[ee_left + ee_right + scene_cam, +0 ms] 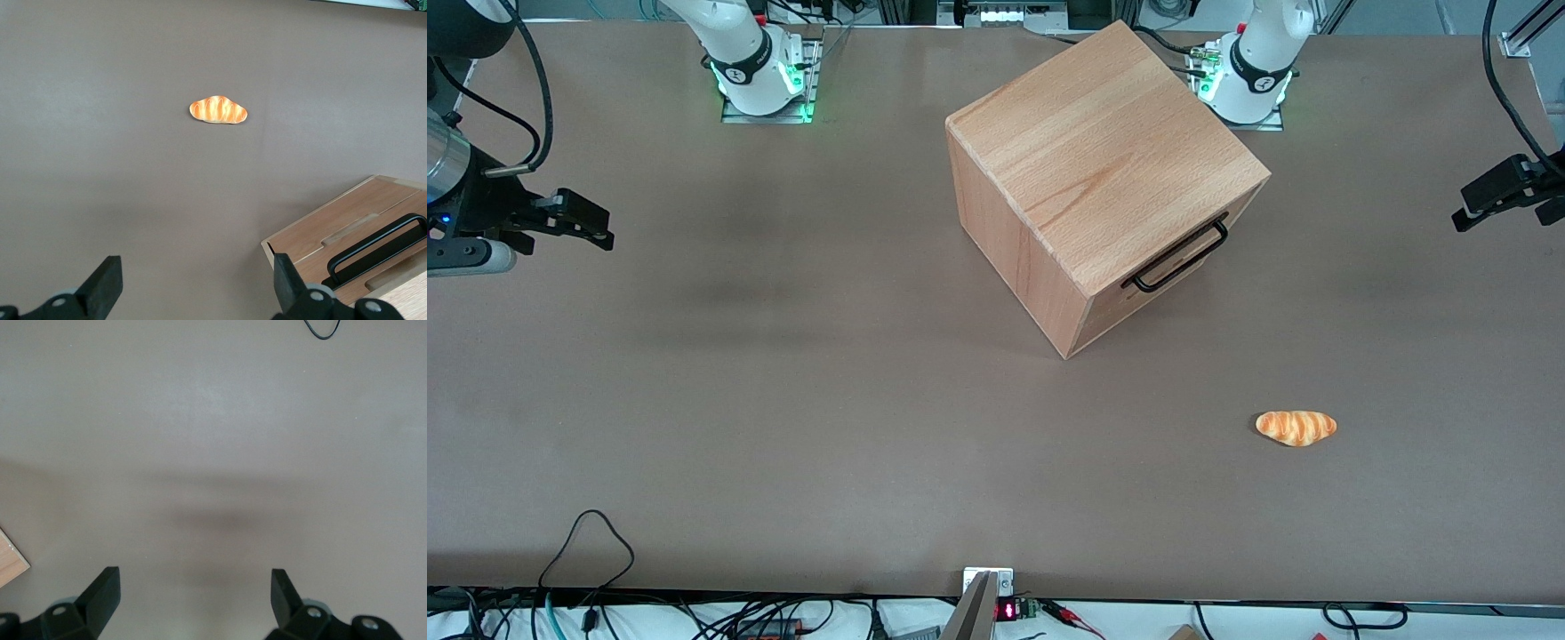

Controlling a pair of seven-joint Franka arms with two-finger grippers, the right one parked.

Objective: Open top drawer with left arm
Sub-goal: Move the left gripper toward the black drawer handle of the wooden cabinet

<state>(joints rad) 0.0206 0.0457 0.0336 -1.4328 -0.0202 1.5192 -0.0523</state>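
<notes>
The wooden cabinet (1103, 169) stands on the brown table (783, 427), turned at an angle. Its top drawer (1169, 271) is shut, flush with the cabinet front, and its black bar handle (1178, 258) faces the working arm's end of the table. The left arm's gripper (1463, 213) hangs above the table at that end, well apart from the handle, its 2 fingers (103, 283) spread wide with nothing between them. A small bread roll (1296, 428) lies on the table, nearer the front camera than the cabinet.

Gripper (1467, 216) hovers toward the working arm's end (top drawer (1165, 276) shut).
</notes>
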